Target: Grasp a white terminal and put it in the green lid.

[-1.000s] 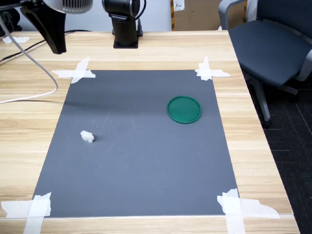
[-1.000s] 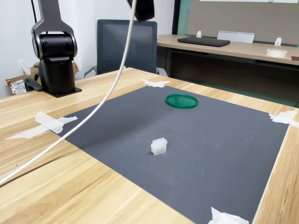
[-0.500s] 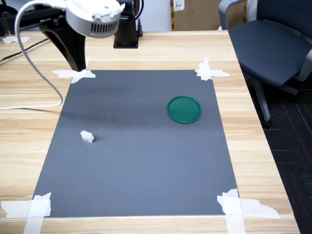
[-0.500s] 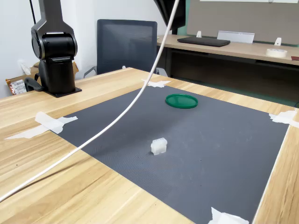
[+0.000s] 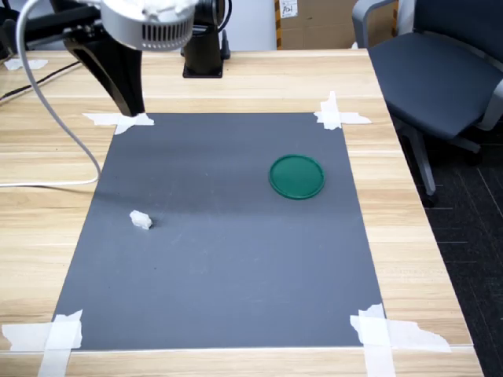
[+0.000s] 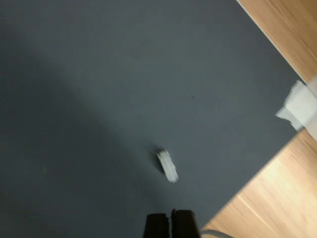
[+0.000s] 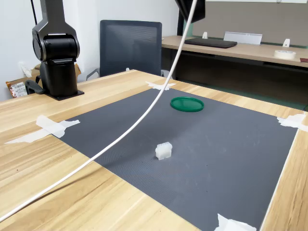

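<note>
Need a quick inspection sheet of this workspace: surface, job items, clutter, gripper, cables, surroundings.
Surface: wooden table with a grey mat taped at its four corners with white tape.
Job's things: white terminal lies on the mat near the first exterior view's left edge; green lid lies flat and empty, well apart from it.
Clutter: nothing seen on the mat.
Gripper: gripper looks shut and empty in the wrist view, above the mat and clear of the terminal.
Cables: white cable hangs from the arm across the table.
Surroundings: arm base at the table's back, office chair beside it, a desk behind.
</note>
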Controlling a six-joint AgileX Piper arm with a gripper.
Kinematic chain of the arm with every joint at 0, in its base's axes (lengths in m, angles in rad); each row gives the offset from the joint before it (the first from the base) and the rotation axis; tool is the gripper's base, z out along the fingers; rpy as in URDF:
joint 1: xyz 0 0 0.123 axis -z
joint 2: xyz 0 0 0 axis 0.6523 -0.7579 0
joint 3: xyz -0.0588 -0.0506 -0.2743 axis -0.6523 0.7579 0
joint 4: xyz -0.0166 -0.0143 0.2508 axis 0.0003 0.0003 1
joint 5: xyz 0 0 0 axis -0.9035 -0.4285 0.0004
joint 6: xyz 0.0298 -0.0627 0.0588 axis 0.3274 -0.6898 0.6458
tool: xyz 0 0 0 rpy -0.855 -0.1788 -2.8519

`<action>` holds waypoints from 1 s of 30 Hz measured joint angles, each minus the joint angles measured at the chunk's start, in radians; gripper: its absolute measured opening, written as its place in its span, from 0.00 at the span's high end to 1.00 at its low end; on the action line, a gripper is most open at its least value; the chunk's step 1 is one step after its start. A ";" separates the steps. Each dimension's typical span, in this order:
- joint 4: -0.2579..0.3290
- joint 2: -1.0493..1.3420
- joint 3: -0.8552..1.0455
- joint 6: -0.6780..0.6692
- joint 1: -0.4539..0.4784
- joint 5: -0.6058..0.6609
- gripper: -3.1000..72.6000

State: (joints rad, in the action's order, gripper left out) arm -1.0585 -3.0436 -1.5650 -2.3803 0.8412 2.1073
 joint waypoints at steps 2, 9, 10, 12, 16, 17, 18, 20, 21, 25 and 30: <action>0.016 -0.006 0.000 0.001 -0.001 0.000 1.00; -0.008 -0.033 -0.001 0.002 -0.001 0.000 0.94; -0.021 -0.041 -0.001 0.003 -0.001 0.000 0.92; -0.063 -0.061 -0.001 0.008 -0.001 -0.001 0.86; -0.154 -0.092 -0.001 0.012 -0.001 -0.003 0.68; -0.180 -0.096 -0.001 0.012 -0.001 -0.003 0.62; -0.194 -0.101 -0.001 0.012 -0.001 -0.003 0.57; -0.212 -0.105 -0.001 0.012 -0.001 -0.003 0.44; -0.217 -0.107 -0.001 0.010 -0.001 -0.003 0.38; -0.227 -0.110 -0.001 -0.042 -0.001 -0.003 0.22; -0.244 -0.110 -0.001 -0.101 0.009 -0.003 0.18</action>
State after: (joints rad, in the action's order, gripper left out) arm -1.3030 -3.1531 -1.5662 -2.4812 0.8498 2.1046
